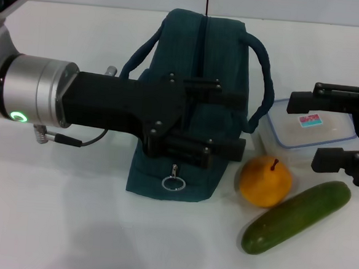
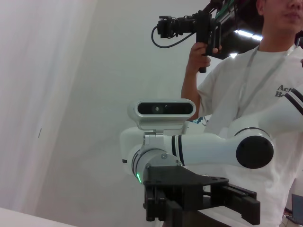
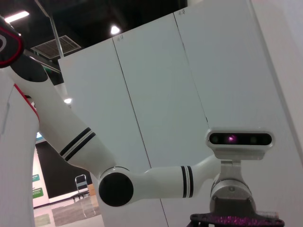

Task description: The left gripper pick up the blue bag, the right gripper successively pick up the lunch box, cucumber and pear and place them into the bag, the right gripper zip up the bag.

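The blue bag [image 1: 200,56] lies flat on the white table, its ring zip pull [image 1: 173,183] at the near end. My left gripper [image 1: 233,118] reaches across the bag from the left and hovers over its middle, open, fingers spread wide. The clear lunch box [image 1: 290,133] sits right of the bag. My right gripper [image 1: 315,130] is over it, open, one finger at the far edge and one at the near edge. The yellow-orange pear [image 1: 264,180] rests in front of the box, and the green cucumber [image 1: 297,216] lies diagonally nearer still. Neither wrist view shows any of these.
The white table [image 1: 68,225] stretches toward me on the left. A thin cable [image 1: 74,141] loops under the left wrist. The wrist views look up at the robot's arms [image 2: 163,109], and the left one also at a person holding a camera [image 2: 265,80].
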Controlling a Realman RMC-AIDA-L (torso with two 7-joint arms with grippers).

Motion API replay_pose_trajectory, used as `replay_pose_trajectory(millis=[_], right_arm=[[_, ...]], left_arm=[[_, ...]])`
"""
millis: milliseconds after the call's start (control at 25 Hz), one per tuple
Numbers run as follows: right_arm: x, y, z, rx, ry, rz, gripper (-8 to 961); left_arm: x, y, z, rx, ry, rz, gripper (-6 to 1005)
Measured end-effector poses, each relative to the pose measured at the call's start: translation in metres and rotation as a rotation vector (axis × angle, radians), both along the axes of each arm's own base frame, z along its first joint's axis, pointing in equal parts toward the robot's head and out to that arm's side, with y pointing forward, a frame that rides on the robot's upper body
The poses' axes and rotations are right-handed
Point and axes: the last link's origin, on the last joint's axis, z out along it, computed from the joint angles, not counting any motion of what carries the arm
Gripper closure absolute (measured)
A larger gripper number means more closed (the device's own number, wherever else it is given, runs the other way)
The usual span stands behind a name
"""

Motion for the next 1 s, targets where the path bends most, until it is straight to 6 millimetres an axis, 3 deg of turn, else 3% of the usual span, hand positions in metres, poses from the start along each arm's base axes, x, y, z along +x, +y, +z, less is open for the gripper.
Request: replay_pose_trajectory(millis=[760, 1000], right_arm=[[0.0, -0.001, -0.001, 0.003, 0.002, 0.004, 126], [0.006, -0.001, 0.001, 0.031, 0.016, -0.022, 126]], left_arm=[[0.002, 0.001, -0.001, -0.002, -0.001, -0.005, 161], [0.024, 0.011, 0.013, -0.042, 0.047, 0.02, 160]])
